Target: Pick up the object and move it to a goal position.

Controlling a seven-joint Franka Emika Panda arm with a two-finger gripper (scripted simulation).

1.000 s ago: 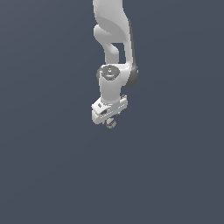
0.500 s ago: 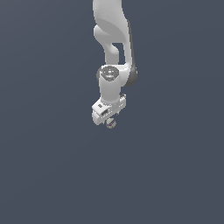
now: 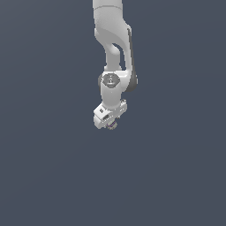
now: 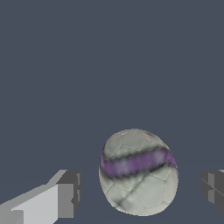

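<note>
The object (image 4: pixel 138 171) is a small roundish ball, grey-white with a purple band. In the wrist view it lies between my two dark fingertips (image 4: pixel 70 192), with a visible gap on each side. In the exterior view the object (image 3: pixel 112 126) peeks out just below the white gripper (image 3: pixel 111 124), which points down over it from the white arm. The gripper (image 4: pixel 140 190) is open and straddles the ball without touching it.
A plain, uniform dark blue-grey surface (image 3: pixel 176 176) fills both views. Nothing else shows besides the arm's white links (image 3: pixel 112 44) rising to the top edge of the exterior view.
The gripper has come down slightly over the ball. The ball itself has stayed in place.
</note>
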